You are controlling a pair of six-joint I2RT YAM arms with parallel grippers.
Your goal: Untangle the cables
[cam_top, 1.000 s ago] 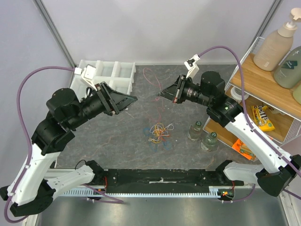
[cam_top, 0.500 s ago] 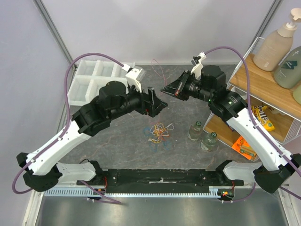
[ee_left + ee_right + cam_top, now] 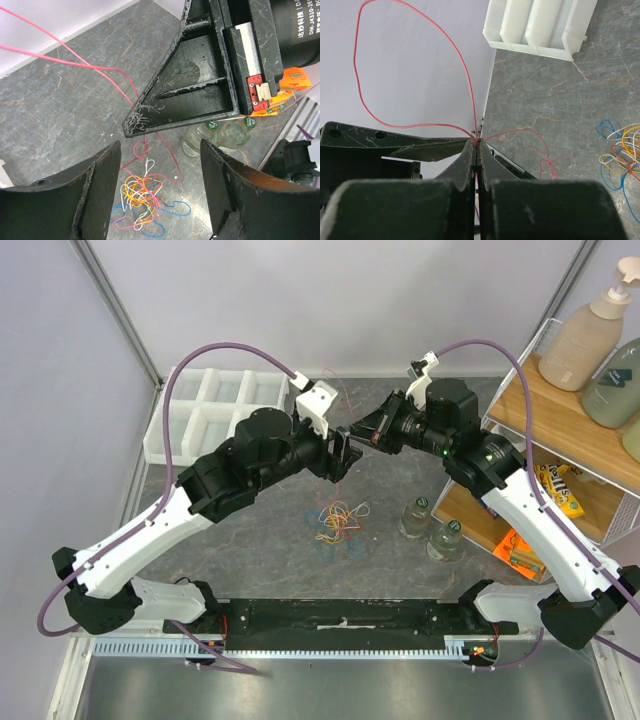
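Observation:
A tangle of thin cables, yellow, orange, white, blue and pink, lies on the grey table; the left wrist view and the right wrist view show it too. My right gripper is shut on a red cable at its tips and holds it above the table. The cable loops upward and trails down to the tangle. My left gripper is open and empty, hovering close beside the right gripper, above the tangle.
A white compartment tray stands at the back left. Two clear bottles stand right of the tangle. A wooden shelf rack with soap bottles and snack packs fills the right side.
My left arm has swung from beside the white tray to the middle, ending next to the right gripper. The right gripper stayed nearly in place with the red cable.

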